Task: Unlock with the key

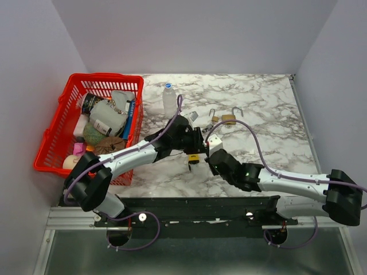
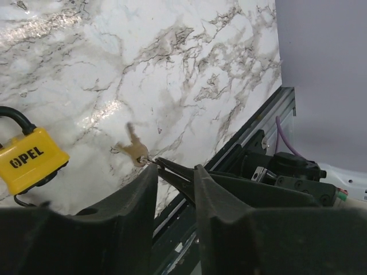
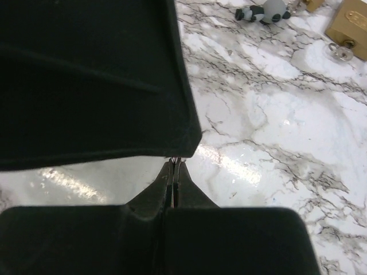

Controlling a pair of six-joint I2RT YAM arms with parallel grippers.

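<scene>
A yellow padlock [image 2: 26, 160] marked OPEL with a black shackle lies on the marble table; it also shows in the top view [image 1: 194, 158]. A small brass key [image 2: 135, 150] hangs by its ring from the thin tips of my right gripper [image 2: 163, 166], which is shut on it, to the right of the padlock and apart from it. In the right wrist view my right gripper [image 3: 175, 163] is pressed shut, with only a metal sliver showing at the tips. My left gripper [image 2: 175, 172] is open and holds nothing; it hovers well above the table, beside the right gripper's tips, and its dark body fills the top of the right wrist view.
A red basket [image 1: 54, 140] full of items stands at the left. A clear bottle [image 1: 168, 98] stands behind the grippers. An open brass padlock [image 1: 228, 119] and a small panda figure [image 3: 264, 11] lie further back. The table's front rail [image 2: 269, 120] is near.
</scene>
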